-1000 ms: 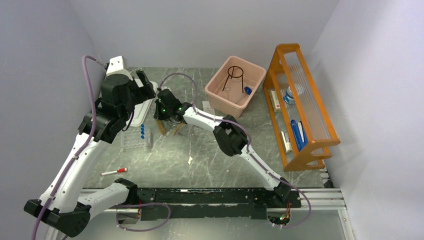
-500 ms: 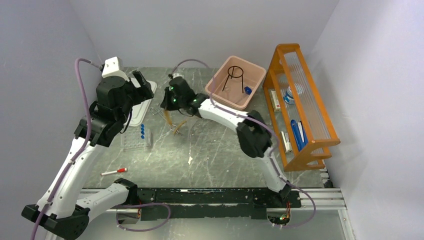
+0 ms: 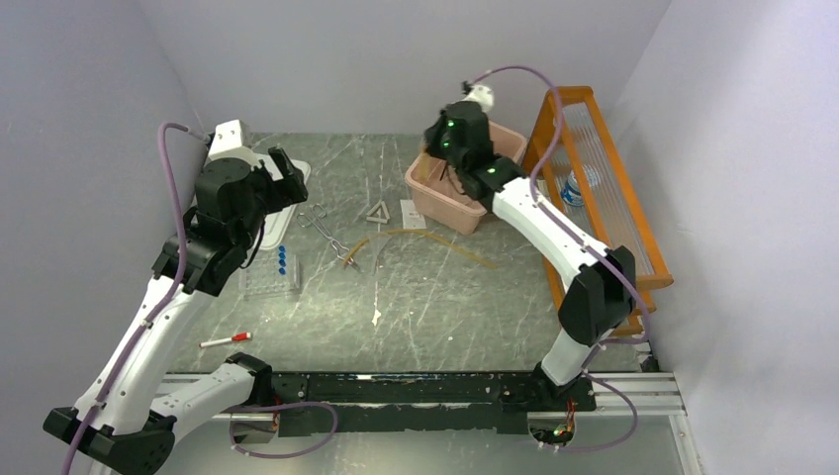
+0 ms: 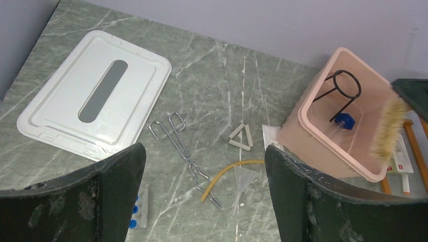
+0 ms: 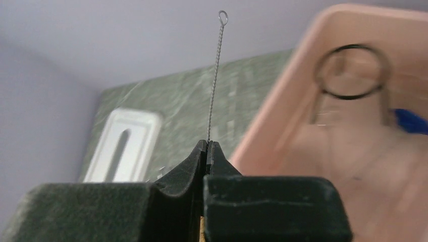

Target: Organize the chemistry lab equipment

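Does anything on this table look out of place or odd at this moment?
Nothing looks spilled or broken. The red-capped marker lies alone near the front edge, and the amber tubing sprawls loose across the table.

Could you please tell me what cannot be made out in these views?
- Top view: the right arm covers much of the pink bin, so its contents are hidden.
- Right wrist view: the black wire ring is blurred; the brush has its bristles hidden behind the shut right gripper.
- Left wrist view: the blue-capped tubes are partly hidden behind the left gripper's finger.
- Top view: the orange shelf items are too small to name.
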You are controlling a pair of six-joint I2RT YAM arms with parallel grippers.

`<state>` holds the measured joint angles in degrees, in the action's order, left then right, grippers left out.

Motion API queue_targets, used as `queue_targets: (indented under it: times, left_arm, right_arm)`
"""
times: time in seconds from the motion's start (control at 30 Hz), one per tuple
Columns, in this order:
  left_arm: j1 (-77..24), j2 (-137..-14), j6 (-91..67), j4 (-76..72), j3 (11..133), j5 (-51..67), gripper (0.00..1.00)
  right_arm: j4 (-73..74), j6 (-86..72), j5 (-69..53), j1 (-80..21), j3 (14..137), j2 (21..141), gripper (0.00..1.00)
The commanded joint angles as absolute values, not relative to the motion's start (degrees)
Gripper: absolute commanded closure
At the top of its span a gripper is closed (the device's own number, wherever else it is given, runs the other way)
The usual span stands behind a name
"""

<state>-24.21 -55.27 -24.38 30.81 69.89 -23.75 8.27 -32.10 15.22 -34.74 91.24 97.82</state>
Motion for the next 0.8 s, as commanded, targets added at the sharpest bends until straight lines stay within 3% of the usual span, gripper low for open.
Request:
queue_targets:
  times: [0.0,0.27,0.77]
  left_arm:
    - [-24.26,-54.20,-23.82,26.52,68.49,-22.32,0.09]
    - [-24.26,-55.19,-23.45,27.15,68.89,-21.03,0.09]
    - [-24.26,-55.27,-23.48,28.04,68.77,-20.65,0.09]
  right_arm:
    - [15.21,-32.92,25.07,-29.17,89.39,94.56,1.00]
    - [20.70,-35.15,30.94,-23.34,86.83,97.06,1.00]
    - [20.10,-33.93,35.27,-21.95,89.28,111.93,1.00]
